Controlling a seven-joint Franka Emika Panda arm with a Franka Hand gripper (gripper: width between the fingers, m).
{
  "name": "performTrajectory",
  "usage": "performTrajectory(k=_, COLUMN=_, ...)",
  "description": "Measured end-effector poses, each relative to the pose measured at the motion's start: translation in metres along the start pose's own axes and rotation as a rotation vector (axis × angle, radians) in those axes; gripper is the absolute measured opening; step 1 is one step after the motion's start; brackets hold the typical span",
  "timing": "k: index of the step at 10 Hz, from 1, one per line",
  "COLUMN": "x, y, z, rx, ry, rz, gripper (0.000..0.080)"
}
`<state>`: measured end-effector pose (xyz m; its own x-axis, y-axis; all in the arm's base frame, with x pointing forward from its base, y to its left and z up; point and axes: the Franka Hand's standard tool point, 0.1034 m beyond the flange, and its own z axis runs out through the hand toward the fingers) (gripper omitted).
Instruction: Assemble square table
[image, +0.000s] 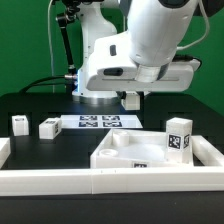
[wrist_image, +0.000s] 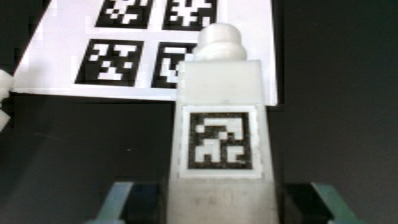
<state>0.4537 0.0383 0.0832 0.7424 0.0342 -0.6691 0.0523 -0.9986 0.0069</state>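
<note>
Gripper (wrist_image: 217, 206) jaws part-closed, clamping table leg (wrist_image: 222, 110) by its flat sides. Leg looks light, rigid, smooth plastic; may slip.

The marker board (image: 98, 122) lies flat on the black table (image: 45, 152), behind the long low white border wall (image: 110, 181); a green backdrop (image: 25, 40) stands beyond.

text: none readable | signs: coded tags (wrist_image: 219, 143) on leg (wrist_image: 224, 85), marker board (wrist_image: 63, 70)

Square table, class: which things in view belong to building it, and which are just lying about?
Job: square slab; upright leg at its corner; loose leg; second loose leg; held leg in the hand.
Lying about: marker board; border wall.
</note>
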Motion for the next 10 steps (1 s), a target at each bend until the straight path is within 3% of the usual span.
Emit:
performTrajectory(k=1, x=-0.003, y=0.002, z=-0.004, rx=0.006, ry=0.055, rz=-0.020, gripper=0.0291)
performTrajectory(k=3, x=-0.007, y=0.020, z=-0.037, rx=0.022, ry=0.197, rz=-0.064, gripper=0.0292)
performTrajectory(k=6, x=-0.003, y=0.032, z=-0.070, rx=0.022, ry=0.395, rz=-0.074, gripper=0.0292)
performTrajectory(k=10, x=0.003, y=0.039, z=-0.073, rx=0.002, ry=0.675, rz=-0.061, gripper=0.0292)
